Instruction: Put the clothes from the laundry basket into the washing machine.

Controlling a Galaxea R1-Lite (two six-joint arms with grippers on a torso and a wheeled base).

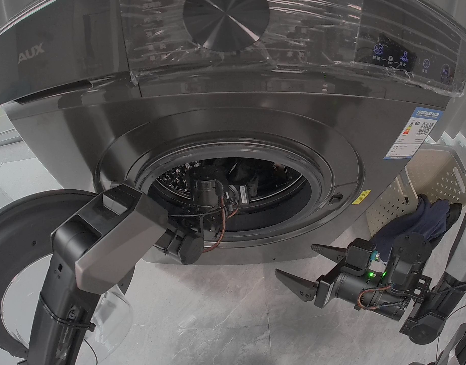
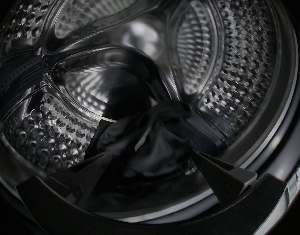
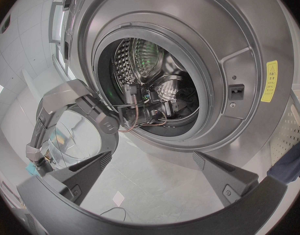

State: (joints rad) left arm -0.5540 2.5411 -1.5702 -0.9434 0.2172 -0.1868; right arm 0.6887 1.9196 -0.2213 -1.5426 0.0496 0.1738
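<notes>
The left hand (image 2: 150, 154), jaws apart, is inside the washing machine (image 1: 273, 122) by a dark garment (image 2: 156, 144); the right hand (image 1: 296, 259), jaws apart, hangs near the laundry basket (image 1: 438, 173).

Head camera looks down, close on the grey front-loading washing machine (image 1: 233, 117). Left wrist camera peers inside its dimpled steel drum (image 2: 248, 66); right wrist camera faces that drum from outside.

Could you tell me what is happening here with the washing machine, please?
The robot is loading laundry. Its left pincer is inside the drum of the washing machine, open, with a dark garment lying just ahead of it. The right pincer hovers open over the floor near the laundry basket, where blue clothes hang over the rim.
</notes>
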